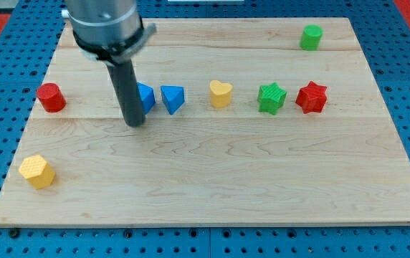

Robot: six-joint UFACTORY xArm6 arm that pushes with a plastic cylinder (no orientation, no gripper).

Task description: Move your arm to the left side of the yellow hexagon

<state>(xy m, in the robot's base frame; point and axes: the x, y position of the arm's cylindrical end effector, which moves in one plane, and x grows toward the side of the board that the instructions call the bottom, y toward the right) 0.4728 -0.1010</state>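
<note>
While my tip (135, 122) stands, rod half-hides blue block (145, 97).

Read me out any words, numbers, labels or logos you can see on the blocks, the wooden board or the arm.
None: no readable text shows anywhere in the camera view.
The wooden board is bare wood grain.
The blocks, such as the yellow hexagon and the yellow heart, are plain coloured.
The arm's grey housing and rod, down to my tip, carry no legible marking.

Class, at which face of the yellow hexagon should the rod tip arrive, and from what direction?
The yellow hexagon lies near the board's lower-left corner. My tip is up and to the view's right, beside a blue block. Probably swing around to its left face, where only a narrow board strip remains.
</note>
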